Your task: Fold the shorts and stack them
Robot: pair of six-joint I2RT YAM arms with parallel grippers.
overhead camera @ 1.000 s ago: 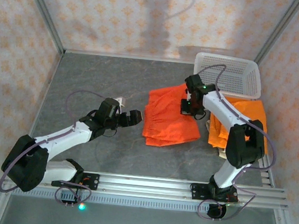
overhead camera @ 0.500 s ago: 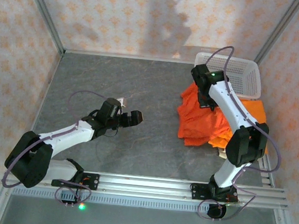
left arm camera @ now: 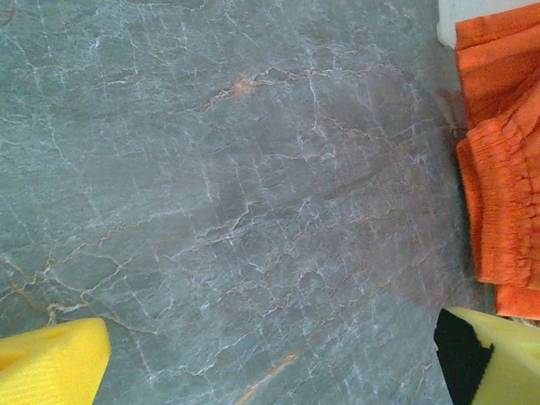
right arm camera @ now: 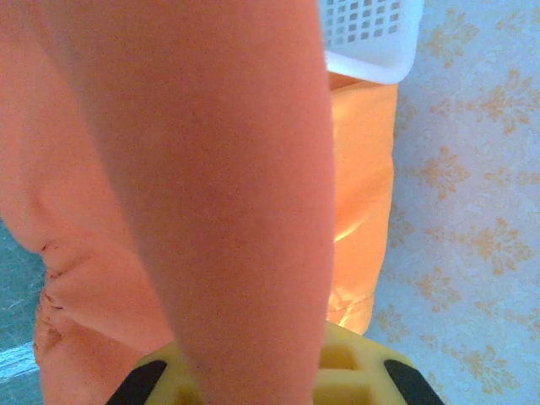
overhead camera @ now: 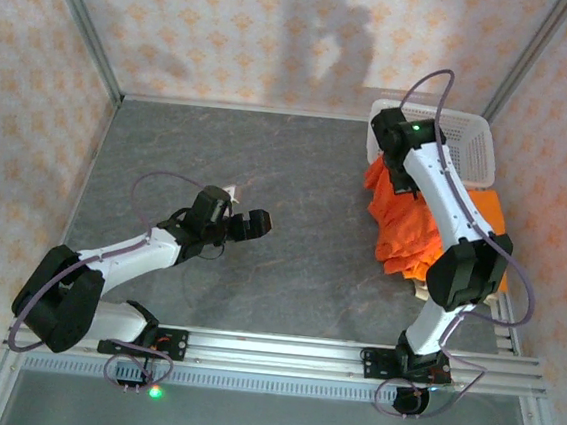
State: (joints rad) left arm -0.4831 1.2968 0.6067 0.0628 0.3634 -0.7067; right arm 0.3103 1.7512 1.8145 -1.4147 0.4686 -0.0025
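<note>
Two claws, two states. The right claw (overhead camera: pixel 399 175) is clamped on a pair of bright orange shorts (overhead camera: pixel 403 219), held up just beside the near-left corner of the white basket (overhead camera: pixel 471 140). The cloth hangs from the grip in a bunched fall toward the near side; whether its lower end rests on the counter (overhead camera: pixel 268 161) or on the garment below, cannot tell. In the right wrist view the same cloth drapes, blurred, over the yellow fingers (right arm camera: pixel 342 364).

The paler orange shorts (overhead camera: pixel 489 217) lie flat by the right wall, just in front of the basket, partly under the arm.

The left claw (overhead camera: pixel 252 223) has its jaws spread wide with nothing between them, low over bare grey marbled counter left of centre, well apart from the shorts. Its wrist view catches a gathered orange waistband at the right edge.
</note>
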